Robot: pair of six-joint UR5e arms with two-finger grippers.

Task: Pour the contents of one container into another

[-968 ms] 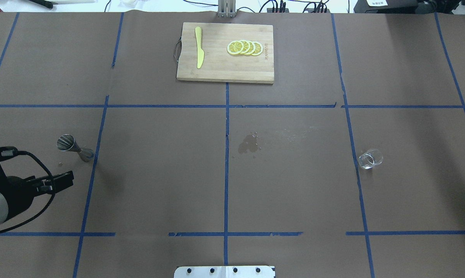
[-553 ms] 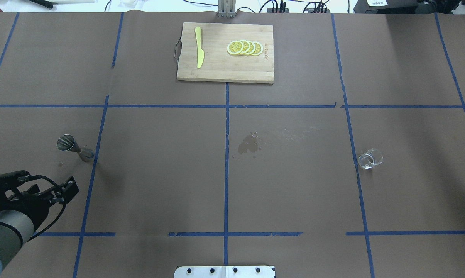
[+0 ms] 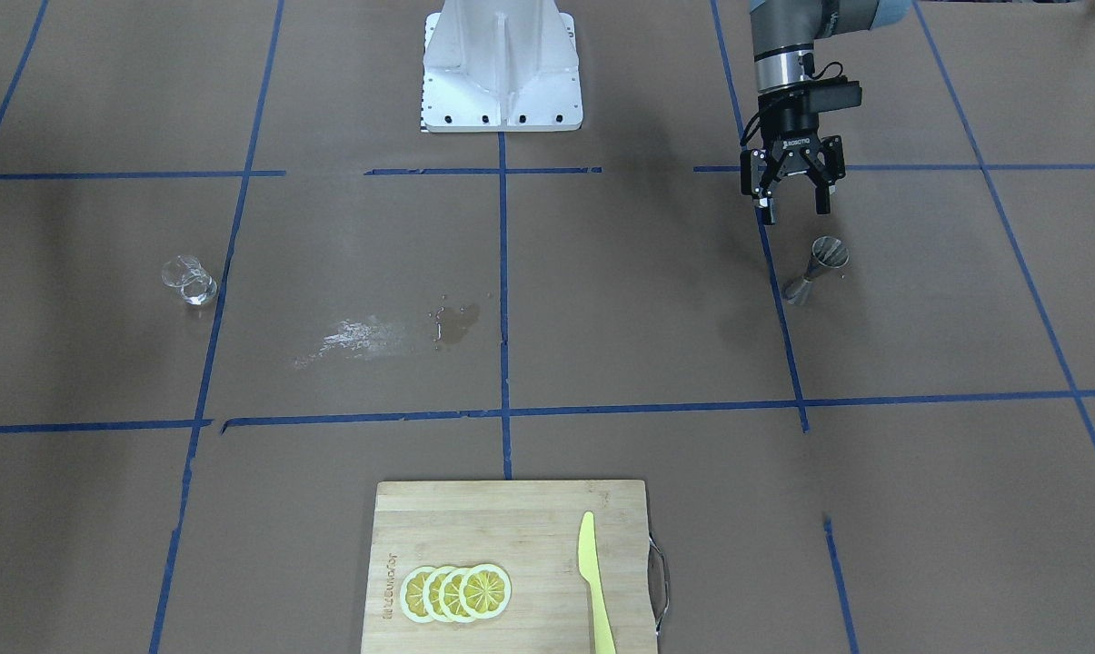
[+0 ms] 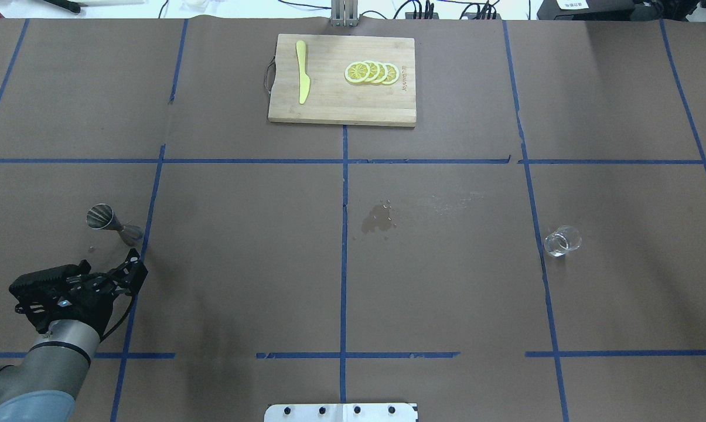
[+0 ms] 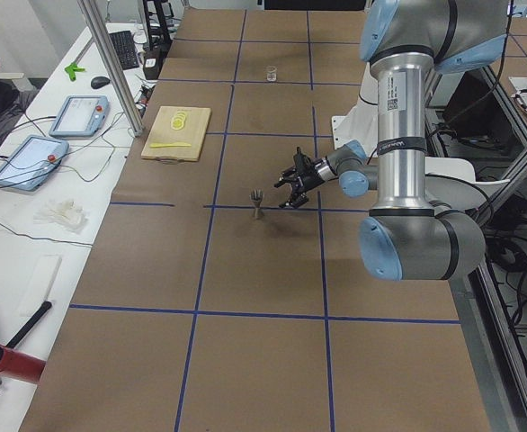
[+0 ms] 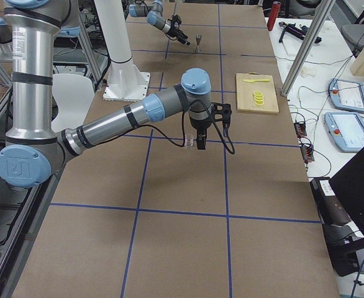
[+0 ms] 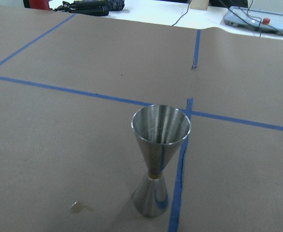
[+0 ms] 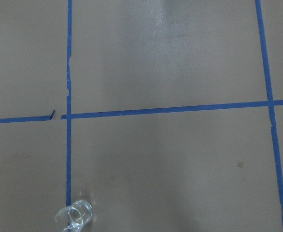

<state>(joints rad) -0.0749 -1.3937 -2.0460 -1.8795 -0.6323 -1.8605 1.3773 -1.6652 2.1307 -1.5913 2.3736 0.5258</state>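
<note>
The silver hourglass jigger (image 4: 112,223) stands upright on the brown paper at the robot's left, also seen in the front view (image 3: 815,270) and close up in the left wrist view (image 7: 158,159). My left gripper (image 3: 792,207) hovers just short of it on the robot's side, open and empty, its fingers (image 4: 133,264) pointing at the jigger. The clear glass cup (image 4: 562,241) stands alone far to the right (image 3: 188,280) and at the bottom edge of the right wrist view (image 8: 74,217). My right gripper (image 6: 200,144) shows only in the right side view, pointing down near the cup; it is open and empty.
A wooden cutting board (image 4: 341,111) with lemon slices (image 4: 371,72) and a yellow knife (image 4: 302,73) lies at the far middle. A wet stain (image 4: 379,220) marks the paper at the centre. The robot's base plate (image 4: 341,412) sits at the near edge.
The left arm has swung in from the table's left edge. Its gripper has moved right and turned to point at the jigger. Jigger and cup have not moved.
</note>
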